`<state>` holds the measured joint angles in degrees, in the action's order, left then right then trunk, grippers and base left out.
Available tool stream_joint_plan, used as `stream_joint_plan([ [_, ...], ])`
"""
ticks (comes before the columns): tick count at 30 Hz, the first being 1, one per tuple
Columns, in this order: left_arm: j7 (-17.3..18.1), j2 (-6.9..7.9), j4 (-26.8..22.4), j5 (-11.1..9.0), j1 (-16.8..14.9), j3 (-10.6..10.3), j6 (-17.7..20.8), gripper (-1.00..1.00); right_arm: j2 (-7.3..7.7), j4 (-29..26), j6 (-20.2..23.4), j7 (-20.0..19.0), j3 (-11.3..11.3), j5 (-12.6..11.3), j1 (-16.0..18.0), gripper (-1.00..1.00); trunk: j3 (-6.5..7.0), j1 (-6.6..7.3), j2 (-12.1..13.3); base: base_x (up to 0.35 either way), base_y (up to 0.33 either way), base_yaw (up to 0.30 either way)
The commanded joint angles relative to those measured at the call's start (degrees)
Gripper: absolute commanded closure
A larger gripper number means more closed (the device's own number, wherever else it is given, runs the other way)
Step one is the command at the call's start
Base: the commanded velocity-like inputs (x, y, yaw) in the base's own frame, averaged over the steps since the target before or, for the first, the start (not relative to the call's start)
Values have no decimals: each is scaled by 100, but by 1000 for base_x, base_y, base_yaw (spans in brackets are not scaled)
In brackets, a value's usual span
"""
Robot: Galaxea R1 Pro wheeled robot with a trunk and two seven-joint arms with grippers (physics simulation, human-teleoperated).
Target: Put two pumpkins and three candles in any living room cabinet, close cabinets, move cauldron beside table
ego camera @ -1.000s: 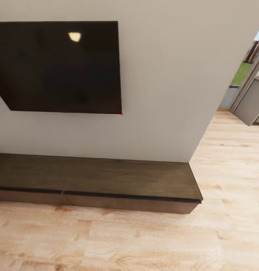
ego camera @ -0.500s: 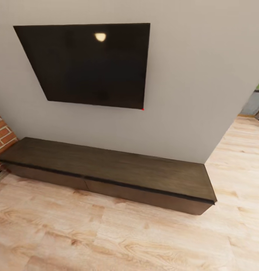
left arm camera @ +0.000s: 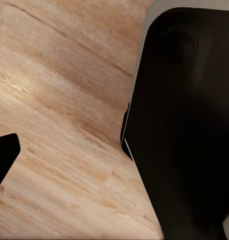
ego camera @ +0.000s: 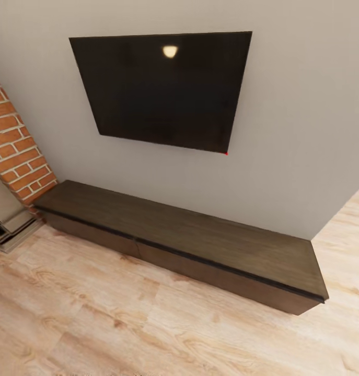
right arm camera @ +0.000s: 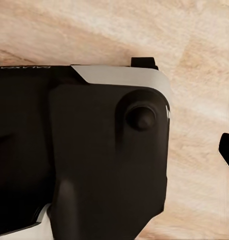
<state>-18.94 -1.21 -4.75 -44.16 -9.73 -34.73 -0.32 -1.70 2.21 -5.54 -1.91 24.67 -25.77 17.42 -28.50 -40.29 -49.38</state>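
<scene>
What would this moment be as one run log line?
phase: in transit | head view: closed cabinet under TV, brick wall on its left | wrist views: wood floor | pumpkins, candles: unseen

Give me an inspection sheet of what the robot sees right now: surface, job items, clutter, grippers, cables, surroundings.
Surface: light wood floor; cabinet top bare.
Job's things: long dark-brown cabinet against the wall, both drawer fronts look shut.
Clutter: nothing seen.
Grippers: open or shut cannot be judged; wrist views show dark robot body over floor.
Cables: nothing seen.
Surroundings: black wall screen above the cabinet, grey wall, brick column to the left.
</scene>
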Motion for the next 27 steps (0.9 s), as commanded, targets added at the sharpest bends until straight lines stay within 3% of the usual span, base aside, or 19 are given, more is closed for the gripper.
stream_joint_plan([
  [1,-28,9,4,-46,4,-50,-3,-100,-1,27,-50,-20,47,-59,7,-100,-5,0,-4,0,0,288],
  [27,-30,51,18,-22,20,-61,-8,-100,12,40,-224,-18,47,-65,7,-100,-5,0,-4,0,0,288],
])
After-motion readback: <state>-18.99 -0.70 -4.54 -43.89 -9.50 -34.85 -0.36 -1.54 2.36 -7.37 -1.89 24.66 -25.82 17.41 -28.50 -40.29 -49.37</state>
